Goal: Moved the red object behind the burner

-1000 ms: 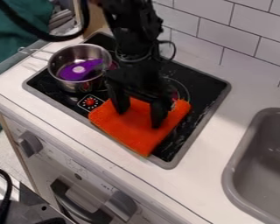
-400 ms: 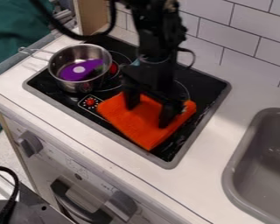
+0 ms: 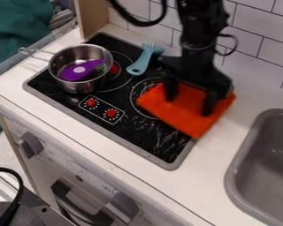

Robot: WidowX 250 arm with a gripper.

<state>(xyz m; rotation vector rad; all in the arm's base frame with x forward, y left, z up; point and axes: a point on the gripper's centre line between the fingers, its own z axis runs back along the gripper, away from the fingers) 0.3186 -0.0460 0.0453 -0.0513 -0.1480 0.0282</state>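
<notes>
White tiles (image 3: 253,46) line the wall behind a pale counter (image 3: 218,176), where a black stove (image 3: 158,148) sits near a grey sink (image 3: 231,178). Over the stove's right side hangs my gripper (image 3: 190,99), jaws spread wide, tips down on the orange-red cloth (image 3: 188,119). It lies across part of a burner ring (image 3: 132,99) and over the stove's edge. Further left I see a teal utensil (image 3: 141,64) and a steel pot (image 3: 79,86) holding something purple (image 3: 70,74).
</notes>
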